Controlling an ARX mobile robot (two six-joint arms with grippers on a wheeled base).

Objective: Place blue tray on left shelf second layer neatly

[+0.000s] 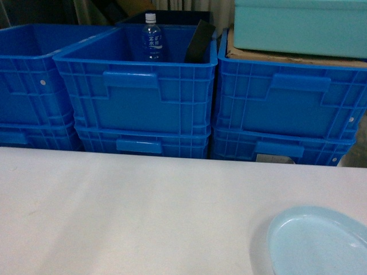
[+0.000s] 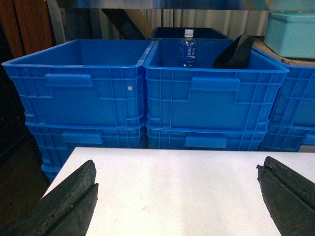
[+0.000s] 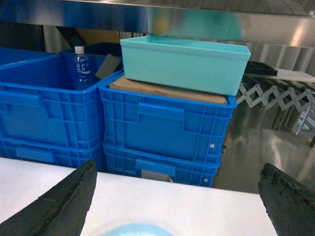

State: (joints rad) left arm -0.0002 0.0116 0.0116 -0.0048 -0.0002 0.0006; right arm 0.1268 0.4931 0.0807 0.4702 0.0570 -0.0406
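Pale blue tray [image 1: 318, 240] lies on the white counter [image 1: 143, 212] at its near right corner, partly cut off by the head view's edge. Left gripper [image 2: 177, 196] and right gripper [image 3: 177, 196] hang above the counter, jaws spread wide and holding nothing. Behind stand stacked dark-blue crates [image 1: 135, 94]; one holds a water bottle [image 1: 152, 38], another carries a teal bin [image 3: 183, 61] on cardboard [image 3: 167, 92].

Six blue crates [image 1: 135, 80] stand in three stacks of two, alongside one water bottle [image 1: 152, 38], one black object [image 1: 199, 41], one teal bin [image 3: 183, 61], one brown board [image 3: 167, 92], one blue tray [image 1: 318, 240] and one white table [image 1: 126, 212].
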